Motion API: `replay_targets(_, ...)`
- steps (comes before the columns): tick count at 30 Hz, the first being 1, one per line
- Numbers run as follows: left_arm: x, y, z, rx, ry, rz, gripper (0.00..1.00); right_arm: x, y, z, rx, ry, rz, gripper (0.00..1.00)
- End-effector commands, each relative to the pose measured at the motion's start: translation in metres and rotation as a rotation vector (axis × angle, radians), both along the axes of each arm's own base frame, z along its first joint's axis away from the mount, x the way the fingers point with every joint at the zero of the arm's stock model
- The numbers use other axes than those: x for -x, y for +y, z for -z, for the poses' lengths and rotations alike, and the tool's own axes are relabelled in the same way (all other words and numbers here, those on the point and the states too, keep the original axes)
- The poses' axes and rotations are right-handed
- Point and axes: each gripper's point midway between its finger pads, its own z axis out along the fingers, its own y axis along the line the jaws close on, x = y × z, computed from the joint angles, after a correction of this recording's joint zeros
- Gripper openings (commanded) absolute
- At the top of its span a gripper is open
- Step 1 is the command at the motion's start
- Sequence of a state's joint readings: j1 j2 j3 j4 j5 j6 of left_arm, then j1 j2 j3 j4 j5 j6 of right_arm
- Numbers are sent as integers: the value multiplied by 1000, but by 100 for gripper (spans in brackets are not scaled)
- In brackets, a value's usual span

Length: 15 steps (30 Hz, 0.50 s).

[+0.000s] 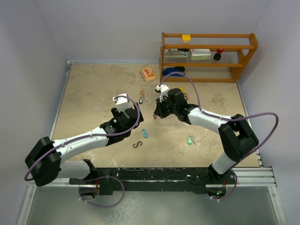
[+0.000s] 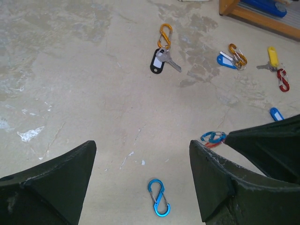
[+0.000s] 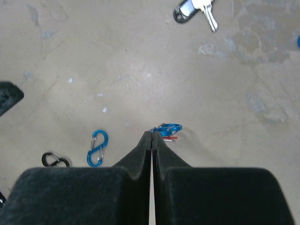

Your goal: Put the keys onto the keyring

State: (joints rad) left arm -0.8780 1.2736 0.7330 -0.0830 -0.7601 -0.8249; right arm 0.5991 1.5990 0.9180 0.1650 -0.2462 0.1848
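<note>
Mottled beige tabletop (image 2: 70,70) | left hand (image 2: 140,146) wedge fingers apart | right hand (image 3: 151,134) fingers together, beside blue metal loop (image 3: 168,127)

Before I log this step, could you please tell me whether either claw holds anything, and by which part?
The right claw appears to pinch the blue clip by its near end, with a red piece beside it. The left claw is open and holds nothing.

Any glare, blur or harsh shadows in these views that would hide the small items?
Top external: even diffuse light, soft shadows, no glare, though the black-tagged key looks tiny. Left wrist: table sharp, that key crisp; the open left gripper is a dark, detail-poor mass. Right wrist: the shut right gripper is black and soft at the bottom; the blue S-clip is readable.
</note>
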Motion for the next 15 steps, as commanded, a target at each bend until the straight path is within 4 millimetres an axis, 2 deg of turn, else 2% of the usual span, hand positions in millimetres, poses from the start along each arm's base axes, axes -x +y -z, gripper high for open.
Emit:
replay_targets(1,-2,12,-25,45,-65,-50,77,-25,31,-37,-77,-85,2,0)
replay_targets(9,2,18,-26,47,-66,-54,77,-34,61,-32,-85,-69,-36,0)
replay_targets(10,2,18,-27,49,-68,-54,77,-34,63,-32,-87,-67,-38,3)
replay_targets(13,2,18,-27,50,-68,-54,77,-34,66,-31,-93,-65,-39,31)
replay_targets(15,1,17,-27,51,-67,-53,77,-34,64,-34,-97,-74,-37,40)
